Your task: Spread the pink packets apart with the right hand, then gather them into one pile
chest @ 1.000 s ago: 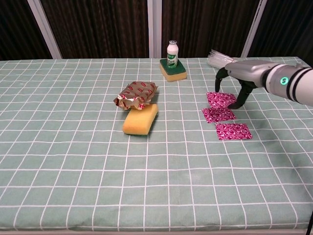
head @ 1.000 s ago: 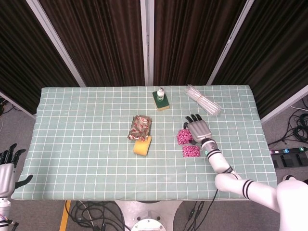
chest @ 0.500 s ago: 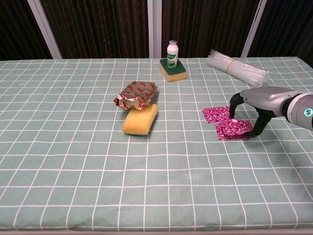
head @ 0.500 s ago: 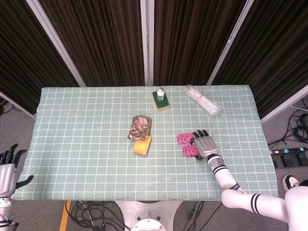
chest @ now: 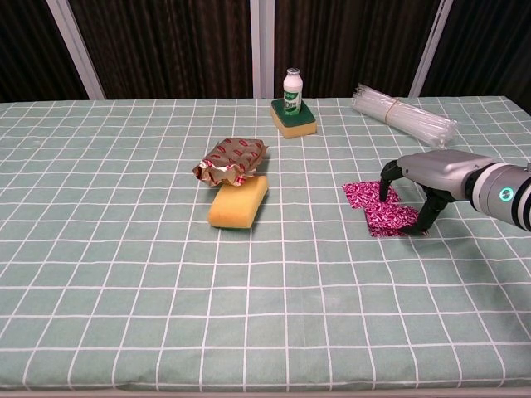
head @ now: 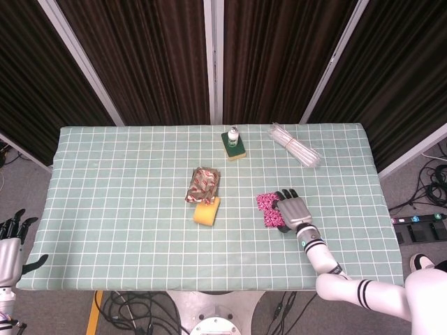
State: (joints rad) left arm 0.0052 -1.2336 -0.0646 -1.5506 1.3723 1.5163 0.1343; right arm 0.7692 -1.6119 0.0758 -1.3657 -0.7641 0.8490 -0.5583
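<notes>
1. Pressing down on the pink packets (chest: 380, 208), the right hand (chest: 419, 178) is seen arched over them, fingers spread apart, fingertips (chest: 384, 195) touching the foil, nothing clamped.
2. The packets are overlapped in a loose cluster on the checked tablecloth (chest: 124, 274), right of the yellow sponge (chest: 238, 201).
3. The left hand (head: 10, 246) is held off the table's left edge, fingers apart and holding nothing.
4. A crumpled foil wrapper (chest: 232, 159) is seen touching the sponge's far side.
</notes>
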